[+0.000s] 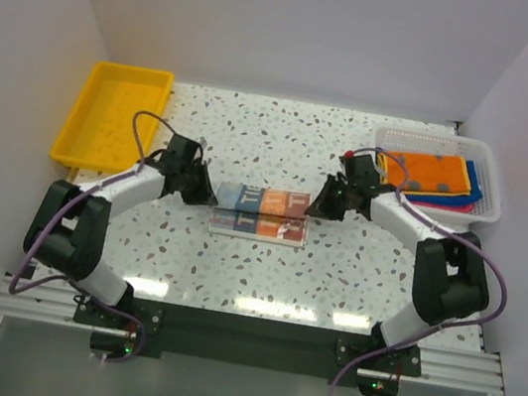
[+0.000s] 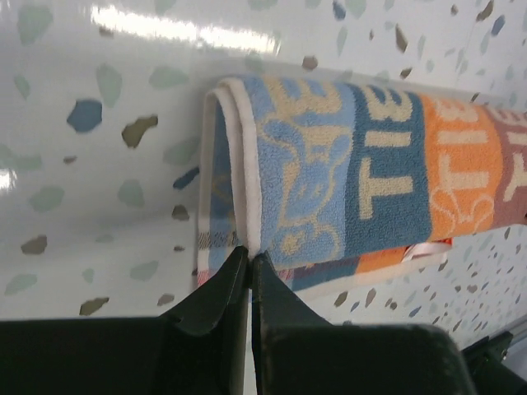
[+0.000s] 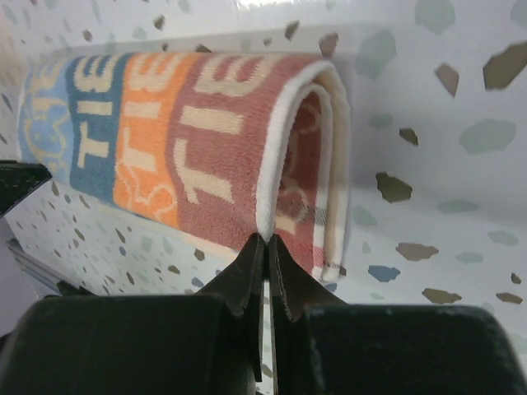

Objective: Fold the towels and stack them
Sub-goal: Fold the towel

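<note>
The orange-blue towel with white print (image 1: 260, 211) lies stretched across the middle of the table, its upper layer lifted and curling over the lower one. My left gripper (image 1: 207, 192) is shut on the white hem at the towel's left end (image 2: 247, 214). My right gripper (image 1: 319, 207) is shut on the white hem at its right end (image 3: 276, 189). In the left wrist view the fingertips (image 2: 232, 271) pinch the hem. Other towels (image 1: 428, 176), orange on top with blue and pink beneath, lie piled in the white mesh basket (image 1: 488, 178) at the back right.
A yellow plastic tray (image 1: 92, 111) stands at the back left with nothing in it. White walls close the table at the left, back and right. The arms' bases sit at the near edge.
</note>
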